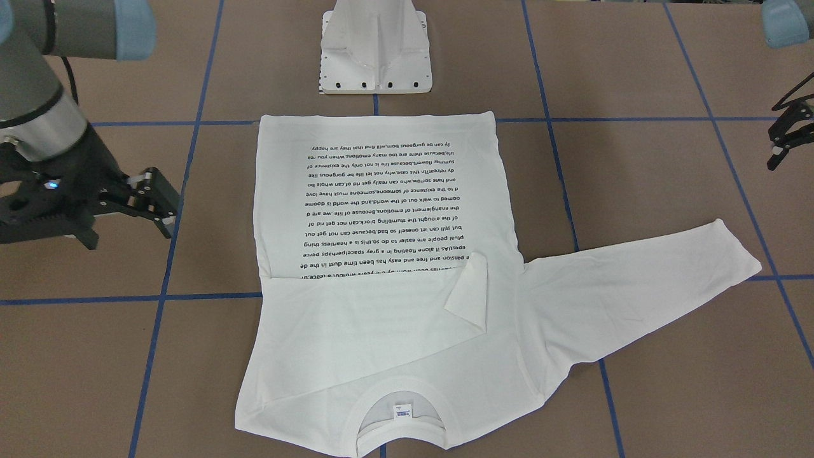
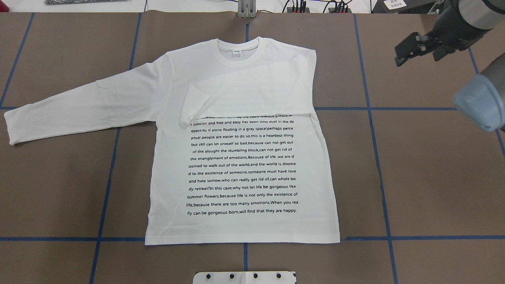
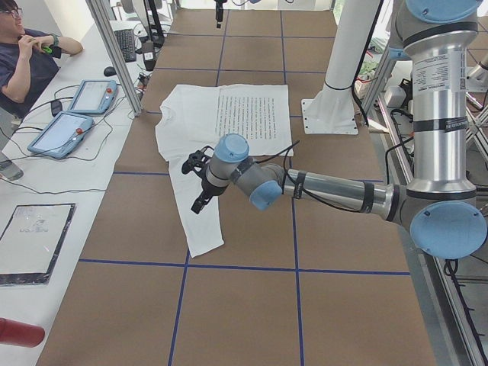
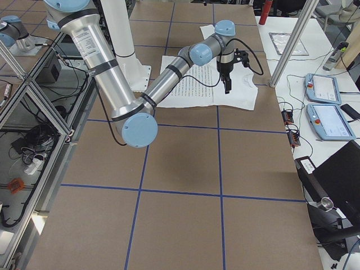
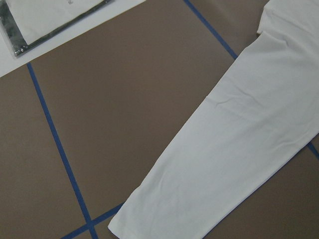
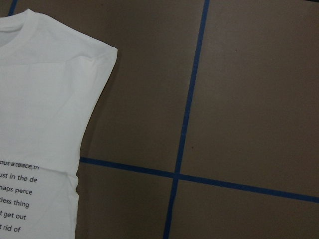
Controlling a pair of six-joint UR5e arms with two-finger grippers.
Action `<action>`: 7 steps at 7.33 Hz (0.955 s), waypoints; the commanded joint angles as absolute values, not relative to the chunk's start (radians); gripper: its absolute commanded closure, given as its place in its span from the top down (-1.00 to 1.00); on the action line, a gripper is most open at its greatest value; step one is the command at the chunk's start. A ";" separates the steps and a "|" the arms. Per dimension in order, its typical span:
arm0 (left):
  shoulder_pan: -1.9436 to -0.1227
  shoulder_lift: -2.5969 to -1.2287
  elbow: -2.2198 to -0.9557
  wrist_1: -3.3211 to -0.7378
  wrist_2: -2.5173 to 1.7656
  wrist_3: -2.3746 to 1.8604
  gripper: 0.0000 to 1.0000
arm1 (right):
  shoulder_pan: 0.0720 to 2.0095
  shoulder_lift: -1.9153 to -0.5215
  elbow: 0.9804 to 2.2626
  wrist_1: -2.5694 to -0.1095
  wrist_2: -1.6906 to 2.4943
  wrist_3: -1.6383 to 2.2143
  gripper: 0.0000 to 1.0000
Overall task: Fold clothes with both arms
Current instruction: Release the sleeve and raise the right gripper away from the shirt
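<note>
The white long-sleeved T-shirt (image 2: 244, 157) lies flat on the brown table, black text up, with its collar (image 2: 236, 49) on the far side. One sleeve (image 2: 252, 94) is folded across the chest. The other sleeve (image 2: 79, 106) stretches out to my left; its cuff end fills the left wrist view (image 5: 239, 149). My left gripper (image 1: 777, 143) hovers open above that sleeve, also seen from the side (image 3: 197, 183). My right gripper (image 2: 399, 55) hangs open over bare table beyond the shirt's right shoulder (image 6: 99, 55), holding nothing.
The white pedestal base (image 1: 375, 57) stands just behind the hem. A person (image 3: 23, 53) sits at a side bench with tablets (image 3: 69, 122) and an aluminium post (image 3: 114, 53). A bagged item (image 5: 50, 20) lies past the table edge. Blue tape lines (image 2: 371, 108) grid the table.
</note>
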State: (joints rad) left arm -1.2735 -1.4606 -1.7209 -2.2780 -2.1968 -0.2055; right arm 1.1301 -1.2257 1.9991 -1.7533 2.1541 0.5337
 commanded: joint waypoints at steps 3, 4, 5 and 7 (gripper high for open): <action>-1.103 -1.529 -1.346 -2.652 -2.025 -0.354 1.00 | 1.221 -1.399 2.048 -1.723 2.168 0.368 1.00; -1.077 -1.526 -1.339 -2.655 -2.022 -0.351 1.00 | 1.221 -1.399 2.049 -1.721 2.168 0.367 1.00; -1.060 -1.514 -1.338 -2.658 -2.023 -0.344 1.00 | 1.221 -1.401 2.054 -1.721 2.168 0.362 1.00; -1.040 -1.493 -1.336 -2.704 -2.028 -0.339 1.00 | 1.221 -1.402 2.056 -1.721 2.168 0.362 1.00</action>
State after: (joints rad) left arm -1.0518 -1.5083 -1.3378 -2.6806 -2.0266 -0.3427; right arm 1.2207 -1.4004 2.0543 -1.7212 2.1675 0.3630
